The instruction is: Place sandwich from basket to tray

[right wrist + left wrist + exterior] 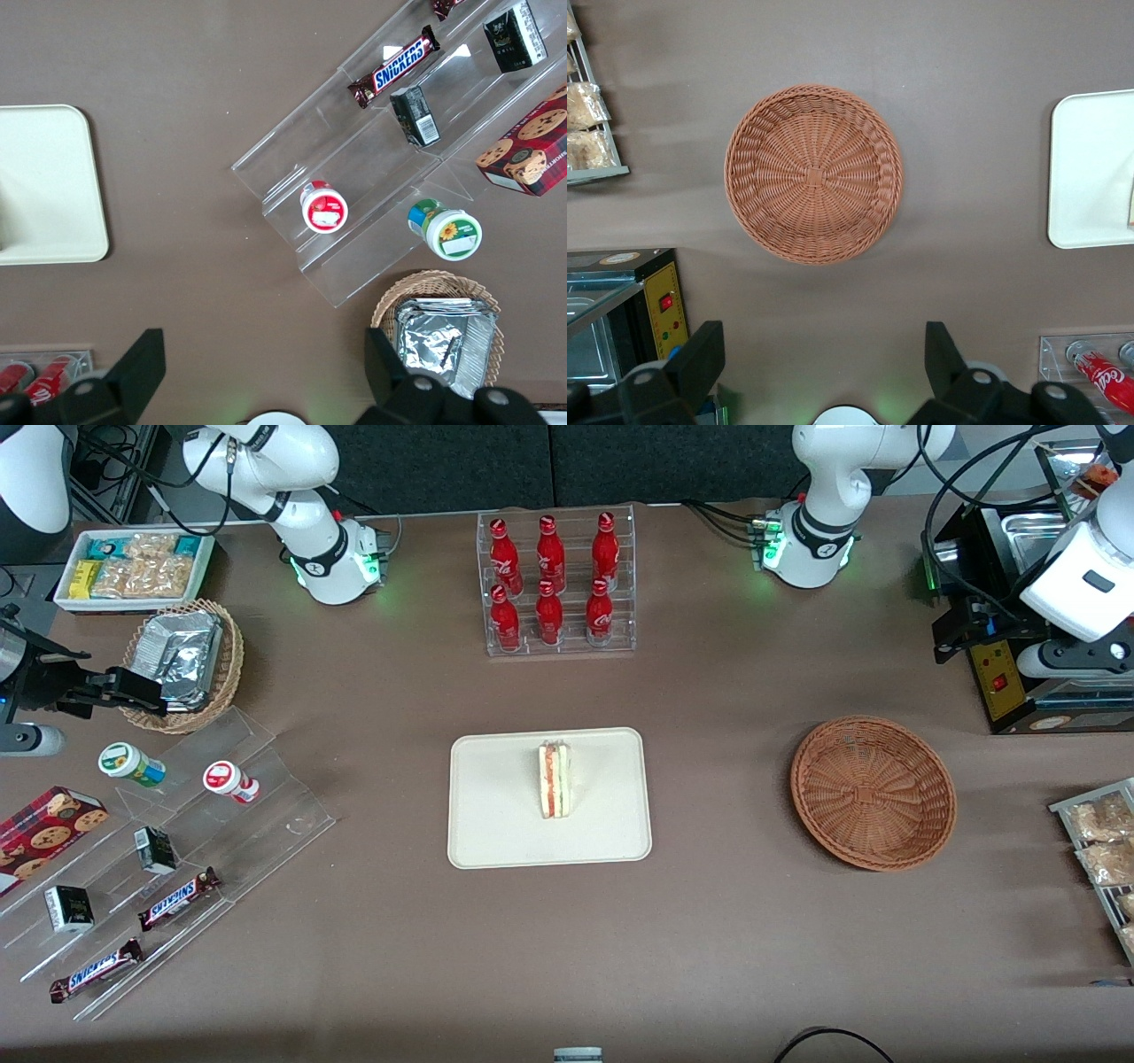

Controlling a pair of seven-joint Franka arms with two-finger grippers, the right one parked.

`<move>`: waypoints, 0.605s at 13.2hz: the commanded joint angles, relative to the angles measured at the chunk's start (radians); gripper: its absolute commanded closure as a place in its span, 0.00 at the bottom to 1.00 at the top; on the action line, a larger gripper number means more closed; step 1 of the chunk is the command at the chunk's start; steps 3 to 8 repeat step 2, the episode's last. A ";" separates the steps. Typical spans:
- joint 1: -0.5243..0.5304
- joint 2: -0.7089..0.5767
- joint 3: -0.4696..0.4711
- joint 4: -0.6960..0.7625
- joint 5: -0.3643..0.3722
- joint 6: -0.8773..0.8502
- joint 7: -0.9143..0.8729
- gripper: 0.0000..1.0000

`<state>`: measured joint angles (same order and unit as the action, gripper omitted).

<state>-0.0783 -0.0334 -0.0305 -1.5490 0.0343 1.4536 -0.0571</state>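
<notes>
Sandwich (555,780) stands at tray's (496,824) centre; basket (813,173) sits bare beneath the raised gripper (824,363), fingers (700,359) spread apart.

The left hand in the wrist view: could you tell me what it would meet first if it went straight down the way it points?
Probably bare table just beside the empty basket; the open left hand holds nothing, though depth is unclear.

Below your end effector (815,372), with its matt black plastic fingers (700,359) spread apart, you see the basket (813,174) of rough reddish-brown woven wicker on the worktop (966,133), a matt brown cloth-like surface. Off to the side, the tray (1090,168) looks like smooth, matt cream plastic. The sandwich (555,779) on it shows soft pale bread.
</notes>
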 commanded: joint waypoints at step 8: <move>-0.005 0.021 -0.002 0.033 0.007 -0.032 0.013 0.00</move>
